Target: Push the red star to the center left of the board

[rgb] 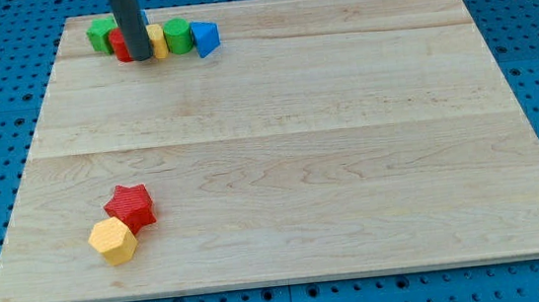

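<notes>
Camera view: my tip [139, 56] (no pincer here) rests among top-left blocks, well apart from red star [130, 205].

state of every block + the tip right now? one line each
red star: flat on the board, lower left, touching the yellow hexagon.
yellow hexagon: just below-left of the star.
green block: left end of the top-edge row.
red block: partly hidden behind the rod.
yellow block: mostly in view, just right of the rod.
green cylinder: upright.
blue block: right end of the row.
my tip: at the top row, far from the star.
</notes>
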